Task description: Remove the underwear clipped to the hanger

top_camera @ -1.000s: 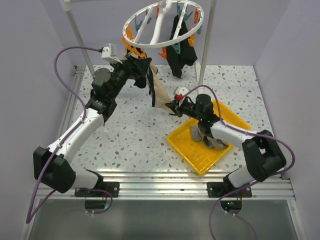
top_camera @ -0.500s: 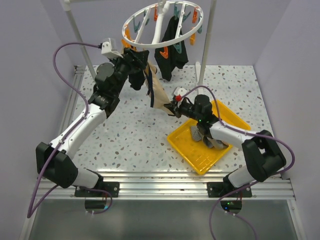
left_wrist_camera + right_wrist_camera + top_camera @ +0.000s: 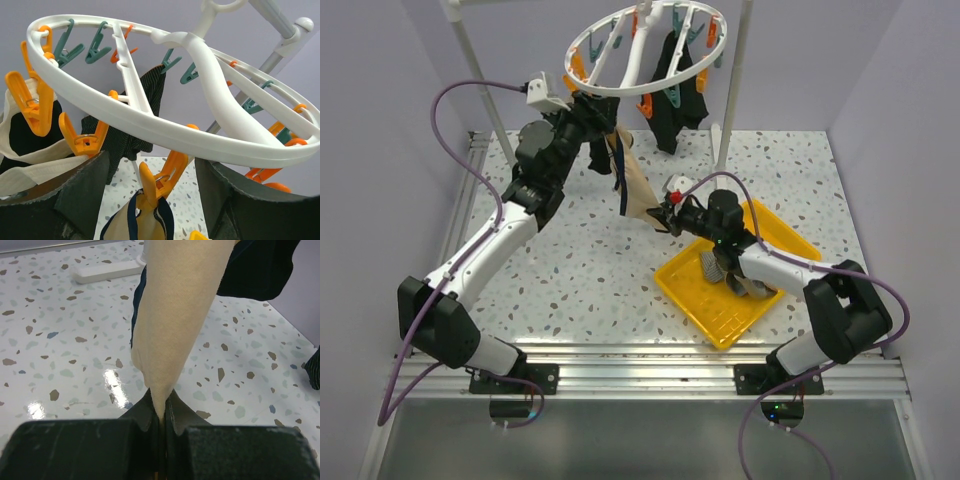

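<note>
Right gripper (image 3: 161,415) pinches the tan underwear (image 3: 175,315); left gripper (image 3: 150,166) is spread wide.
The tan underwear hangs from an orange peg (image 3: 161,177) on the white hanger (image 3: 210,75), above the bench (image 3: 580,260). Its low end is squeezed in the right gripper. The peg sits between the left gripper's fingers.

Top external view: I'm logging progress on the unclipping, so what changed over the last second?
The left arm rose, bringing the open left gripper up under the hanger, astride the orange peg holding the beige underwear. The hanger swayed sideways and back. Unchanged: right gripper shut on the underwear's lower end; yellow tray.
</note>
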Robot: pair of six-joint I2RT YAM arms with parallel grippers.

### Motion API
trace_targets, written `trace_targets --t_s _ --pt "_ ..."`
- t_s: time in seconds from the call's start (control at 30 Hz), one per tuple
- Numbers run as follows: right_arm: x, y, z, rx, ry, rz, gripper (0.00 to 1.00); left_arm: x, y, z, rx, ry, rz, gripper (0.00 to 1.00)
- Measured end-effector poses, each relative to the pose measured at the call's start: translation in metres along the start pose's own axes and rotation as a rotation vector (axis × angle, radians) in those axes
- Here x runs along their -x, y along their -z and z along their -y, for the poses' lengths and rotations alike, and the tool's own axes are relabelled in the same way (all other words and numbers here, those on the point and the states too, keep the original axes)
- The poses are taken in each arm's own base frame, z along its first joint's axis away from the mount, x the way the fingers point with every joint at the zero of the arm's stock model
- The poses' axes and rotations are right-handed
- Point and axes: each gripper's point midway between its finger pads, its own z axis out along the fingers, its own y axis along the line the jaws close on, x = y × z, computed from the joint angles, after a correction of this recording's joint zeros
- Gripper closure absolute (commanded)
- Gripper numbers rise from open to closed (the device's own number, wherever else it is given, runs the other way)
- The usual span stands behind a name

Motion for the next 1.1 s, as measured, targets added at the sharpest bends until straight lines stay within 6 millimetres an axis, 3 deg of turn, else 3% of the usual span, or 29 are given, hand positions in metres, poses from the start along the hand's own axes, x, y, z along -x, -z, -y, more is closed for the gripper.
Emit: trace_targets --t_s 0.2,0.37,0.6,0.67,0.77,0.87,0.97,1.1 --pt "0.001 -0.001 -0.002 0.006 0.0 0.001 1.0 0.004 0.0 0.004 -0.003 0.002 0.013 0.27" --pt "0.0 -0.001 -0.003 0.007 0.0 0.001 1.0 0.007 -0.001 0.002 0.006 -0.006 0.023 0.37" --pt "0.0 -0.001 -0.004 0.008 -0.002 0.001 1.0 0.014 -0.002 0.005 -0.001 -0.032 0.044 0.81" --pt "0.0 -0.001 -0.004 0.008 -0.003 0.0 1.0 0.017 -0.002 0.007 -0.01 -0.037 0.055 0.82" --pt "0.0 -0.001 -0.004 0.008 -0.006 0.0 1.0 0.02 -0.002 0.01 -0.018 -0.039 0.065 0.79" --pt "0.0 -0.001 -0.004 0.007 -0.007 0.0 1.0 0.021 -0.002 0.01 -0.019 -0.04 0.066 0.62" --pt "0.0 -0.001 -0.004 0.007 -0.007 0.0 1.0 0.02 -0.002 0.01 -0.02 -0.039 0.066 0.35" --pt "0.0 -0.001 -0.004 0.007 -0.008 0.0 1.0 0.02 -0.001 0.011 -0.025 -0.04 0.066 0.2"
